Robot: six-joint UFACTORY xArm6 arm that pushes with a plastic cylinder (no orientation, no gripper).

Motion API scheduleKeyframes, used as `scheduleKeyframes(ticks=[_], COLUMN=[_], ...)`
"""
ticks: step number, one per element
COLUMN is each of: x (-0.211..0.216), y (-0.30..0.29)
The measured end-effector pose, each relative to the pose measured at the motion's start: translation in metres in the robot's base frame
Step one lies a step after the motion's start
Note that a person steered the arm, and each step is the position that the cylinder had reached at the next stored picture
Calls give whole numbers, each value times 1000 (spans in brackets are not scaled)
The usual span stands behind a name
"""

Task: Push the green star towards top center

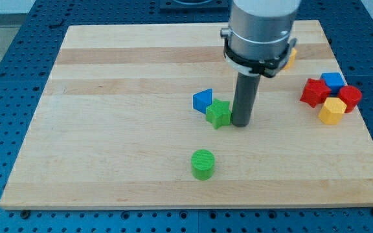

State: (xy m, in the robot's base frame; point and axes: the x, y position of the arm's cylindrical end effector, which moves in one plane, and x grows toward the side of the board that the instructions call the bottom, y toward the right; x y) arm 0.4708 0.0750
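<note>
The green star (218,114) lies near the middle of the wooden board (109,97). A blue triangular block (203,99) sits just to its upper left, touching or nearly touching it. My tip (241,123) is down on the board right beside the star's right side, about touching it. The rod rises from there to the arm's grey body at the view's top.
A green cylinder (203,164) stands below the star. At the view's right is a cluster: a red block (313,92), a blue block (333,81), a red cylinder (350,98) and a yellow block (332,110). A yellow block (291,59) is partly hidden behind the arm.
</note>
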Motion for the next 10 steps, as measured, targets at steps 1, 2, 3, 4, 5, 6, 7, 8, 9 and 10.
scheduleKeyframes(ticks=[1,2,3,4,5,6,7,8,9,10], x=[-20,-44,-45,-38,-19,-19,-15,8,33,37], y=[-10,-28,-29,-16,4,4,6,4,-8,-25])
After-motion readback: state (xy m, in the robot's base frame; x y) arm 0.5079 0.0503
